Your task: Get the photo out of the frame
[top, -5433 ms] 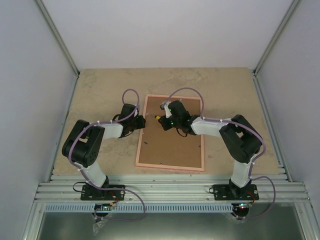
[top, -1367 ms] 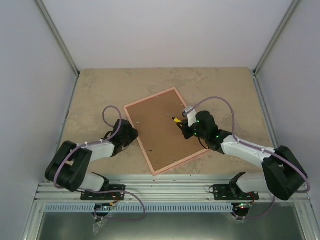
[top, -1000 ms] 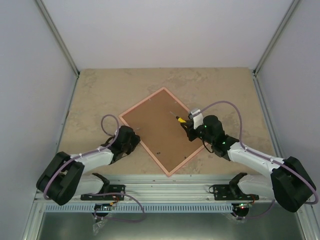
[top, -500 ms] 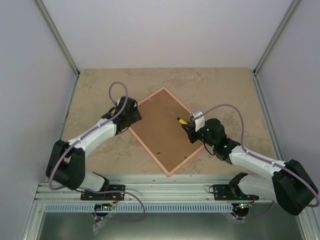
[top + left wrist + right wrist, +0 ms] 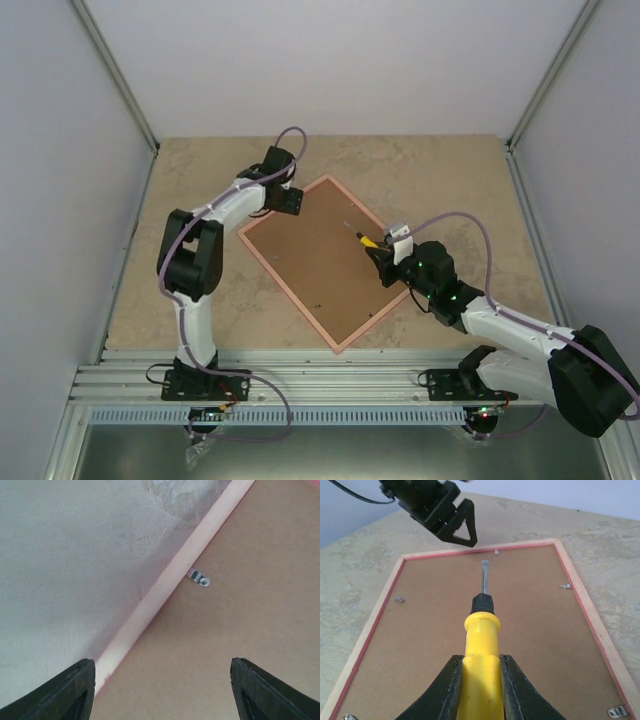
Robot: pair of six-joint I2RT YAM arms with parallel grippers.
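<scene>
Since the left gripper [image 5: 160,662] hangs spread above the frame [image 5: 172,580], the screwdriver [image 5: 481,630] pinched by the right gripper [image 5: 481,664] may push it sideways.

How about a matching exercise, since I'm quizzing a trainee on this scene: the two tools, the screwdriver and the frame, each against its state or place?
Column one:
1. left tool
2. right tool
3. screwdriver
4. frame

Column two:
A. lying face down, brown back up
B. open, over the frame's far-left edge
C. yellow handle, metal blade pointing across the brown back
D. shut on a handle

Pairs: 1-B, 2-D, 3-C, 4-A
</scene>
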